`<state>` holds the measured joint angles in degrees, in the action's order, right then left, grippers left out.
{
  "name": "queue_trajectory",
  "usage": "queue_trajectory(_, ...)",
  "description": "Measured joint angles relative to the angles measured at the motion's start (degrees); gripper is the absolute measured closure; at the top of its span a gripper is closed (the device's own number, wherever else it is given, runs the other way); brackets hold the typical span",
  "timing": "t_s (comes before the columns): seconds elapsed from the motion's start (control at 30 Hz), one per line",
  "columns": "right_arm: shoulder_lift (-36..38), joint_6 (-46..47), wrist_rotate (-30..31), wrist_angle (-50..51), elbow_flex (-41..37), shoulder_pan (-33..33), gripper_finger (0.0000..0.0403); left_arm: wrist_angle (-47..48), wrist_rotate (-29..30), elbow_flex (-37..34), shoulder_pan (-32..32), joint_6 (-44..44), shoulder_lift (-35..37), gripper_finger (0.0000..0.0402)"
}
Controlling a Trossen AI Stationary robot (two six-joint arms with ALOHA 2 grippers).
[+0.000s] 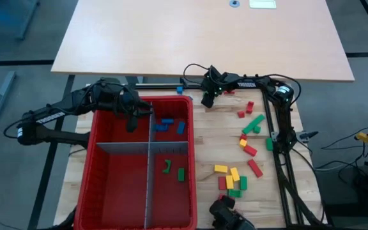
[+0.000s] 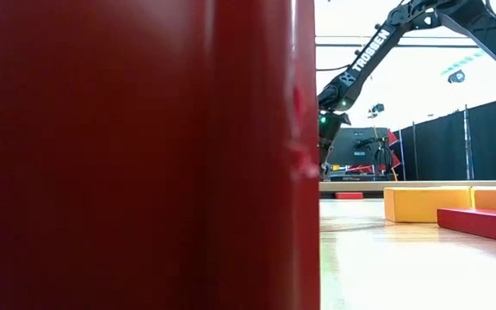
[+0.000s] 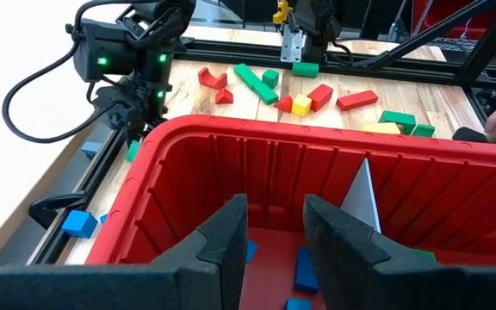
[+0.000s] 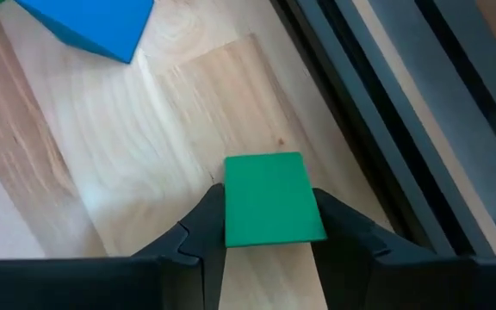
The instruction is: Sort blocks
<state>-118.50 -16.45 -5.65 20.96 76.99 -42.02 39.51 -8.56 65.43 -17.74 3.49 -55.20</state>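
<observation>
Our right pincer (image 4: 269, 226) is clamped on a green block (image 4: 272, 200), held just above the wooden surface (image 1: 216, 137) at its far edge, beside the dark frame rail. In the right wrist view a blue block (image 4: 89, 24) lies on the wood near the held one, apart from it.

Our left pincer (image 3: 274, 226) hangs over the far left compartment of the red bin (image 1: 98, 137), its fingers (image 3: 226, 228) apart with nothing between them. The bin is split into four by grey dividers (image 1: 149, 163) — we see several blue blocks (image 1: 167, 123) in the far right compartment and two green blocks (image 1: 174, 170) in the near right one.

The rest of the blocks are strewn over the surface to the right of the bin: a long green one (image 1: 254, 123) near a few red pieces (image 1: 250, 107), a red block (image 1: 255, 168) further forward, and a cluster of yellow, red and green blocks (image 1: 230, 179) toward the near edge. One more blue block (image 3: 80, 224) lies outside the bin by the rail at the bin's far right corner.

In the low view the bin wall fills most of the picture, with a yellow block (image 2: 424, 204) and a red one (image 2: 482, 223) close by — the right arm reaches down beyond them.
</observation>
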Motion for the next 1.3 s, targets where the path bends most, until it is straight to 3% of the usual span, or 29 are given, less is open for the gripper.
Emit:
queue_trajectory(0.37, 5.1, 4.4, -1.0, 11.6, -0.4, 5.0, 0.0285, 0.0, 0.0, 0.0, 0.0, 0.0, 0.0, 0.0299)
queue_trajectory(0.87, 26.2, 14.0, 4.4, 25.5, -2.4, 16.6, 0.0285, 0.5, 0.0, 0.0, 0.1, 0.1, 0.0, 0.0299)
queue_trajectory(1.13, 37.3, 20.6, 3.8, 21.3, -2.4, 30.3, 0.0285, 0.5, 0.0, 0.0, 0.1, 0.3, 0.0, 0.0299)
queue_trajectory(1.3, 38.3, 23.4, 3.7, 12.8, -2.4, 42.2, 0.0284, 0.4, 0.0, 0.0, 0.1, 0.3, 0.0, 0.0299)
